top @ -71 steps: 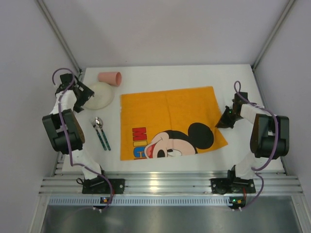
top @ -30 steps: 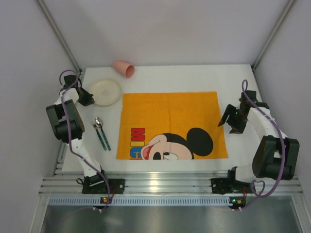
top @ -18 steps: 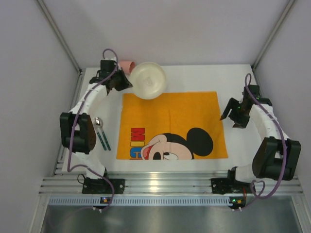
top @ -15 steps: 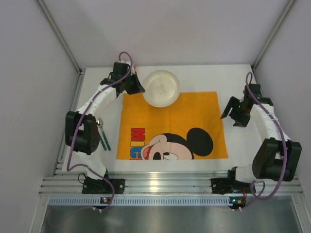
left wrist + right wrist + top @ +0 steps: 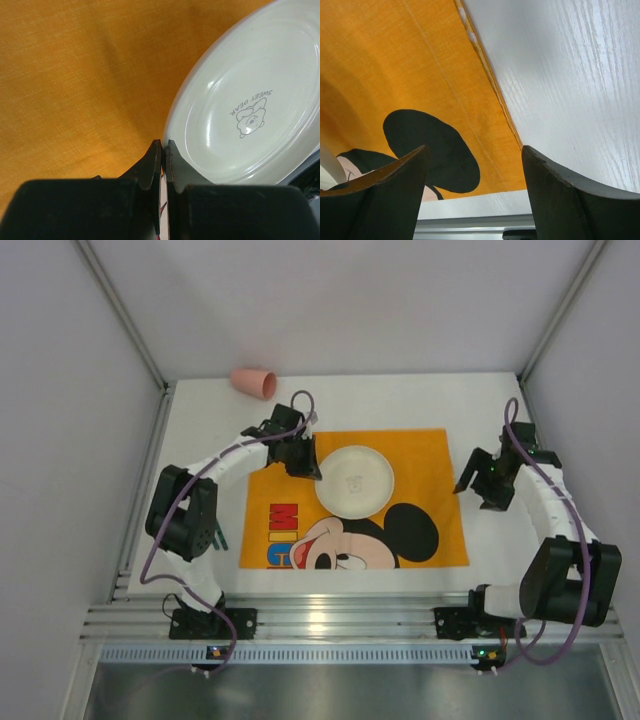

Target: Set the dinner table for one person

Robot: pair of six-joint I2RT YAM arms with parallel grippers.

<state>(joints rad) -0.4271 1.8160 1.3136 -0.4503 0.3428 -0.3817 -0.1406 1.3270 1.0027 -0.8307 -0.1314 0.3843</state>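
Note:
A round white plate (image 5: 356, 481) with a small bear print (image 5: 248, 116) lies over the middle of the orange cartoon-mouse placemat (image 5: 420, 455). My left gripper (image 5: 316, 471) is shut on the plate's left rim. In the left wrist view its fingertips (image 5: 163, 150) pinch that rim above the orange cloth (image 5: 75, 75); whether the plate rests on the cloth I cannot tell. My right gripper (image 5: 476, 490) stands open and empty by the placemat's right edge. The right wrist view shows its fingers (image 5: 385, 195) straddling the mat's edge (image 5: 420, 75) and the white dinner table (image 5: 570, 75).
A pink cup (image 5: 254, 382) lies on its side at the back left of the dinner table (image 5: 400, 400). A bit of a teal cutlery handle (image 5: 219, 537) peeks out beside the left arm's elbow. A silver rail (image 5: 350, 615) edges the near side.
My left arm has swung the plate from the table's back left across to the placemat's middle. The right gripper has stayed by the mat's right edge, its jaws gone from shut to well open.

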